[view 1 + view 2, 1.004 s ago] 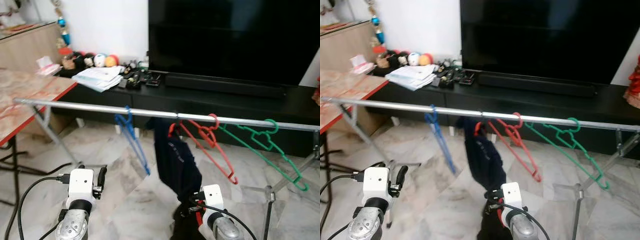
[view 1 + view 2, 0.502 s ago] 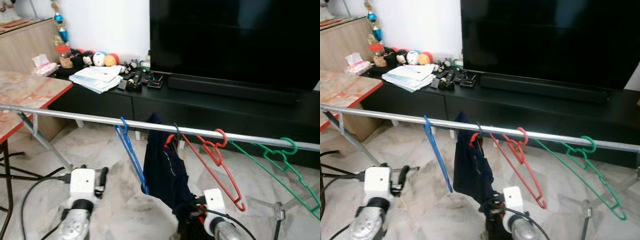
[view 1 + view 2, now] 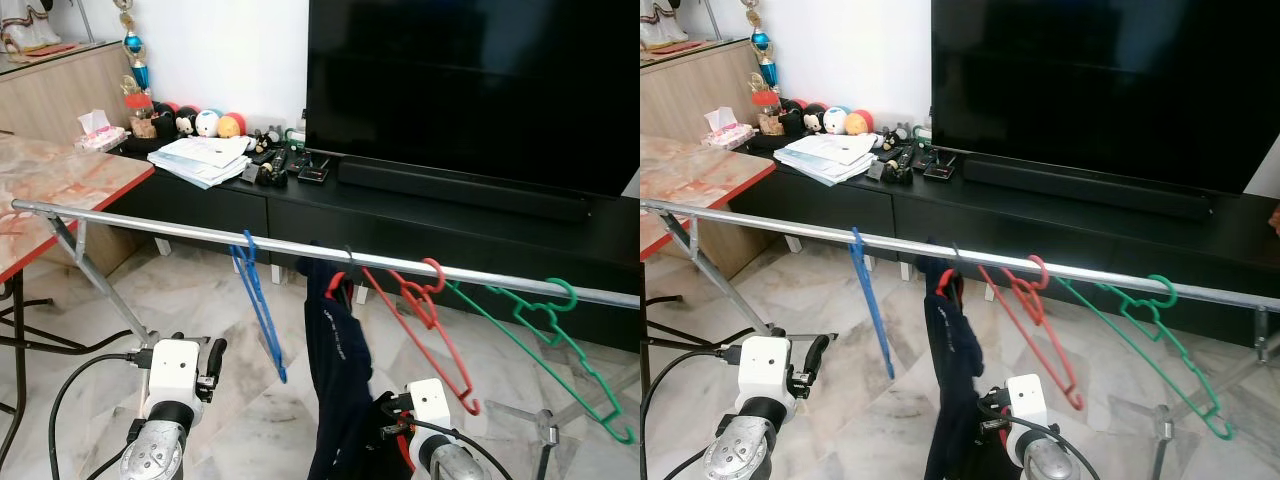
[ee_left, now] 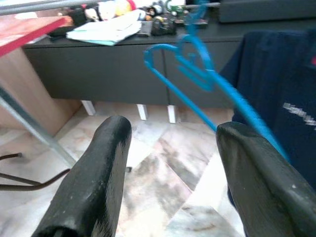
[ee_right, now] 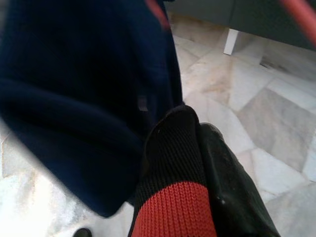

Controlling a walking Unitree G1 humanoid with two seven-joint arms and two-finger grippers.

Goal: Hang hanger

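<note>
A hanger carrying a dark navy garment (image 3: 335,340) hangs at centre frame from a metal rail (image 3: 150,226), its soft, limp cloth pinched low down by the closed right gripper (image 5: 197,163), while the left gripper (image 4: 170,182) waits open near a stiff, light blue hanger (image 3: 258,300).

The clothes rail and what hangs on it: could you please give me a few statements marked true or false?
1. The blue hanger hangs on the rail. True.
2. The green hanger carries the dark garment. False: it hangs bare; the garment hangs beside the red hanger.
3. The left gripper has its fingers open. True.
4. The right gripper is open. False: its fingers are shut on a black-and-red knit cuff.
</note>
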